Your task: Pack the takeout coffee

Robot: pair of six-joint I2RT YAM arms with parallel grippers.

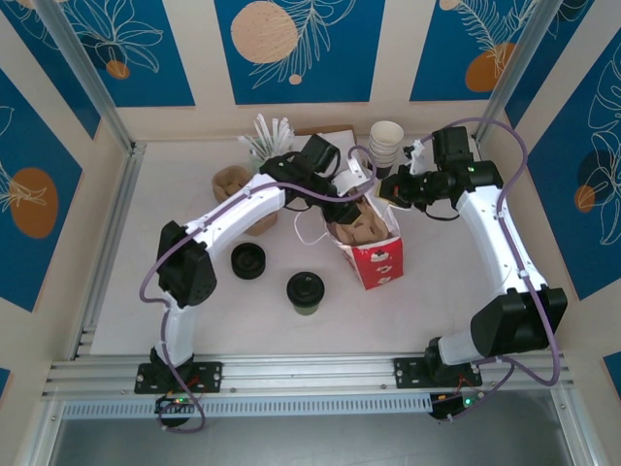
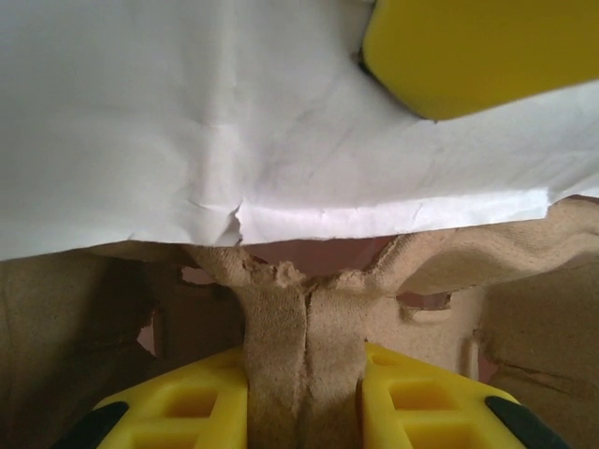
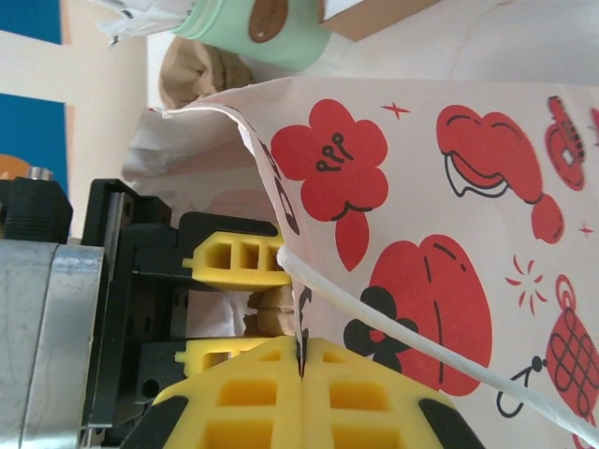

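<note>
The coffee (image 1: pixel 306 291) is standing on the table (image 1: pixel 126 301), outside the bag (image 1: pixel 380 260). It is sitting well apart from both pincers, back toward your arm bases. Your left pincer (image 2: pixel 304 379) is clamping the middle ridge of the tray (image 2: pixel 112 318), just inside the bag. Your right pincer (image 3: pixel 301 374) is squeezing together on the bag's rim, just beside the left one.

The thin paper is creasing right by the left pincer, so I think a hard pull could be tearing it. If the tray is going in crooked, it may be catching on the bag wall and tipping the bag. If the right pincer is letting go too soon, the mouth may be flopping shut.

You are looking at one coffee, one bag, one tray in it, one lid stack (image 1: pixel 248 260), one white cup stack (image 1: pixel 386 144), one pile of spare trays (image 1: pixel 231 184) and two pincers.
</note>
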